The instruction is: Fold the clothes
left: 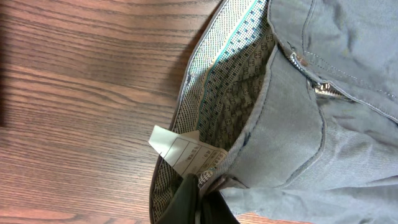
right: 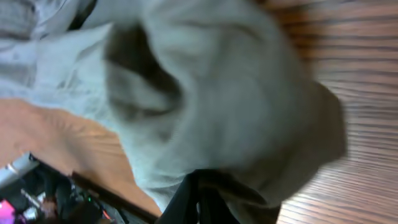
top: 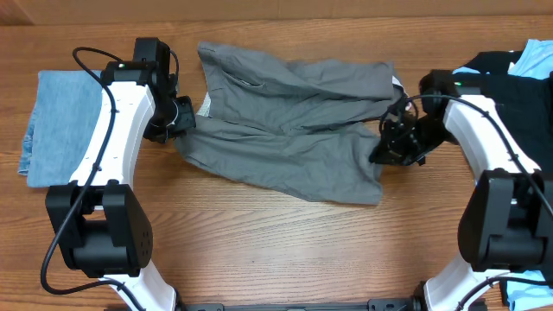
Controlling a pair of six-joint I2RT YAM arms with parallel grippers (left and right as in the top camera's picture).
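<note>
The grey garment (top: 285,130), shorts with a zip fly and patterned waistband lining, lies spread across the middle of the table. My left gripper (top: 183,121) is shut on its waistband at the left end; the left wrist view shows the fingers (left: 200,198) pinching the lining by a white label (left: 180,151). My right gripper (top: 390,142) is shut on the leg end at the right; in the right wrist view grey cloth (right: 211,93) drapes over the fingers (right: 200,193), blurred.
A folded denim-blue garment (top: 59,121) lies at the left edge. A pile of black (top: 518,95) and light blue (top: 536,56) clothes sits at the far right. Bare wood lies in front of the shorts.
</note>
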